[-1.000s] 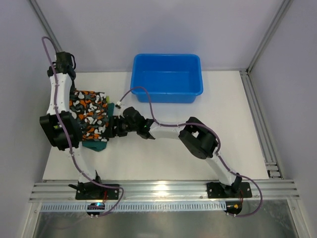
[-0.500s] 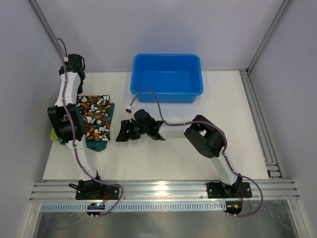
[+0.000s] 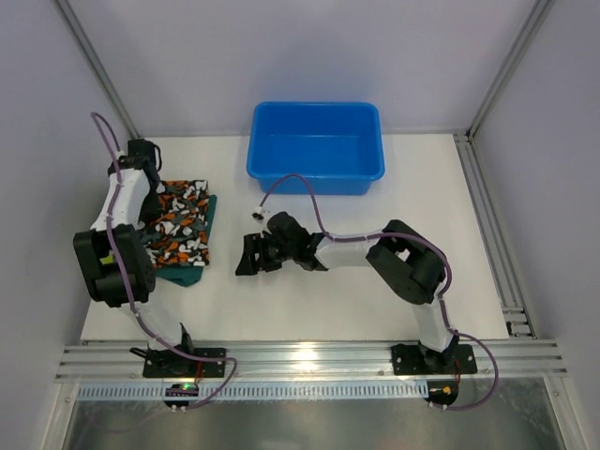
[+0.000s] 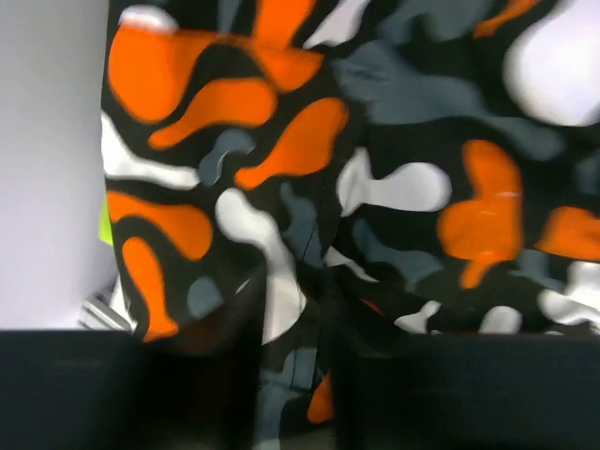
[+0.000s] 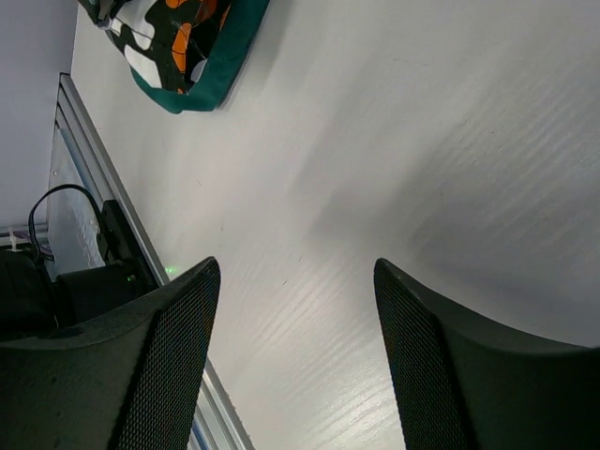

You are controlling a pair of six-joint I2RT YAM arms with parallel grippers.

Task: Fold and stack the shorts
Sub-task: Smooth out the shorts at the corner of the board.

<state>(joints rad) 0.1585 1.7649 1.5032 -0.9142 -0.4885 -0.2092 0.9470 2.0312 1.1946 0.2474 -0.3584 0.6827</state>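
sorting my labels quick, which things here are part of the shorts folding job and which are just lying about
Job:
camouflage shorts
teal shorts, under the camouflage pair
lime shorts, only a sliver shows

Lying about:
blue tub

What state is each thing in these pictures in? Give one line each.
camouflage shorts: folded, top of the pile
teal shorts: underneath, edge showing
lime shorts: mostly hidden, a sliver shows
blue tub: empty
left tool: over the camouflage shorts, grip unclear
right tool: open, holding nothing
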